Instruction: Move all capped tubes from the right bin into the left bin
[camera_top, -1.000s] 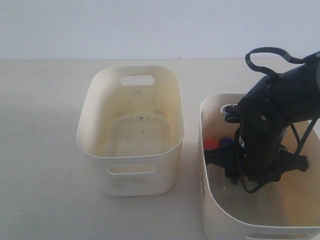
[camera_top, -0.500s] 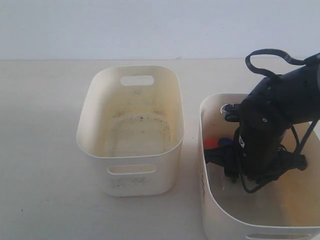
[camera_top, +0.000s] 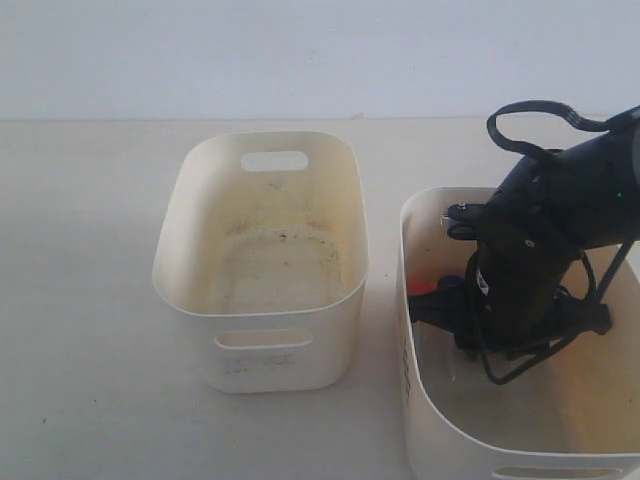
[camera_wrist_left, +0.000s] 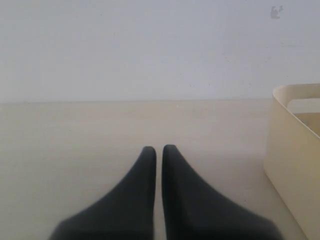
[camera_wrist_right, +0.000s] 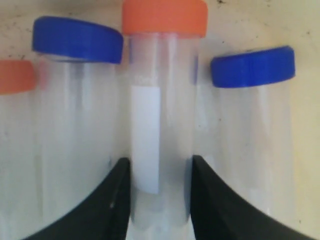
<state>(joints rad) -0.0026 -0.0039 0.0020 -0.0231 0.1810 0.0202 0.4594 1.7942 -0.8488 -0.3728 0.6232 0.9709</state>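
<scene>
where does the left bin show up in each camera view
exterior view: the left bin sits centre left, beside the right bin.
left wrist view: most likely the cream tub at the right edge, past the left hand.
right wrist view: not in it; just the right hand around an orange-capped tube, with other capped tubes beside it.
shared landmark: the pale table and back wall, in the exterior and left wrist views.

no legible text in any view, faint grey scrawl on left bin (camera_top: 255, 368) front wall too washed out, small black marks on right bin (camera_top: 412, 395) outer wall too small, white strip on orange-capped tube (camera_wrist_right: 162, 100) blank
</scene>
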